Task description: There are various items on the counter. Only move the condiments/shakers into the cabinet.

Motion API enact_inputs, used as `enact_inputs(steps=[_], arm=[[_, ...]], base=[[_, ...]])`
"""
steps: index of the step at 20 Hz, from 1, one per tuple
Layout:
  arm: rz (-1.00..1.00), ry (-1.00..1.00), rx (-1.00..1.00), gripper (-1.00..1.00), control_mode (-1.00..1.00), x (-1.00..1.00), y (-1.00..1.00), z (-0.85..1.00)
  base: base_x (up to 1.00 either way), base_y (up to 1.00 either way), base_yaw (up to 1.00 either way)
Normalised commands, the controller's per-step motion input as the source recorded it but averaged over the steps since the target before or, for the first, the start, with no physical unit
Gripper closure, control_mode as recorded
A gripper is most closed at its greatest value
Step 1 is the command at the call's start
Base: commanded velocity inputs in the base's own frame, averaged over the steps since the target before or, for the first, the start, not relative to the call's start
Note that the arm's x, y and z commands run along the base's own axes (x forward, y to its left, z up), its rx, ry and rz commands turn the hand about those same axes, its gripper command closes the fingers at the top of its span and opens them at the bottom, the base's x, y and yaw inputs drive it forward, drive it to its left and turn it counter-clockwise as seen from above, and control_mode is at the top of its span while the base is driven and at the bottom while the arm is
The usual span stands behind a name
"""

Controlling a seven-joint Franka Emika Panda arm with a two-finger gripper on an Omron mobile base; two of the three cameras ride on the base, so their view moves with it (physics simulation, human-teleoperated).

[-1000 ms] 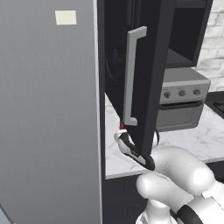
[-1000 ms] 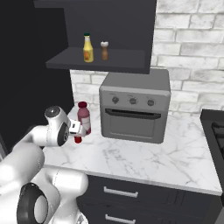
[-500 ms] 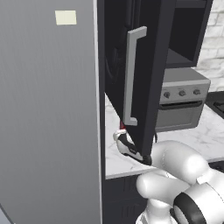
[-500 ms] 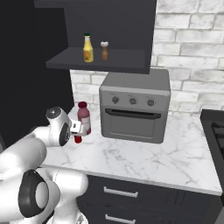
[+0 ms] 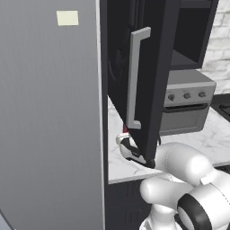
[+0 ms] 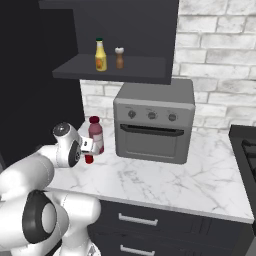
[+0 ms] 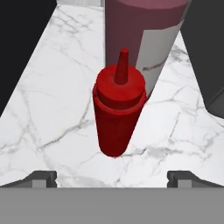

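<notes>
Hovering over the counter (image 7: 57, 113), the gripper (image 7: 112, 177) is pointing down at a red bottle (image 7: 118, 114), its jaws standing wide apart with a dark fingertip (image 7: 41, 178) at each side of the bottle and neither one touching it. The red bottle is standing upright on the white marble, its pointed nozzle facing the hand camera. Just behind it, touching or nearly so, a taller maroon bottle (image 7: 142, 37) with a pale label is standing.

In the right base view the white arm is reaching from the lower left toward the back left corner of the counter (image 6: 165, 182), where the maroon bottle (image 6: 95, 132) is showing above the hand and a bit of the red bottle (image 6: 89, 159) is peeking out below it. The gripper (image 6: 91, 146) is sitting right at these two bottles. A silver oven (image 6: 153, 127) with three knobs is resting on the counter just to their right, against the brick wall. Above it a dark shelf (image 6: 112, 70) is carrying a yellow bottle (image 6: 101, 55) and a small brown shaker (image 6: 119, 58) side by side.

In the left base view the cabinet door (image 5: 148, 76) with its grey bar handle (image 5: 134, 78) is standing open, covering most of the hand; a sliver of red (image 5: 125, 130) is showing beside its lower edge. A big grey panel (image 5: 49, 117) with a pale sticker is taking up the left side.
</notes>
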Motion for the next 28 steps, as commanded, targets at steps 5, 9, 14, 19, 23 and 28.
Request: enact_inputs(steps=[5, 9, 14, 19, 23, 28], arm=[[0.0, -0.03, 0.0, -1.0, -1.0, 0.06, 0.0, -0.03], [0.0, -0.01, 0.0, -1.0, -1.0, 0.14, 0.0, -0.06], [0.0, -0.03, 0.0, -1.0, -1.0, 0.13, 0.0, -0.13], [0.0, -0.04, 0.0, -1.0, -1.0, 0.14, 0.0, -0.11], [0.0, -0.02, 0.0, -1.0, -1.0, 0.15, 0.0, -0.09], [0.0, -0.01, 0.0, -1.0, -1.0, 0.15, 0.0, -0.06]], base=[[0.0, 0.0, 0.0], [0.0, 0.0, 0.0], [0.0, 0.0, 0.0], [0.0, 0.0, 0.0], [0.0, 0.0, 0.0], [0.0, 0.0, 0.0]])
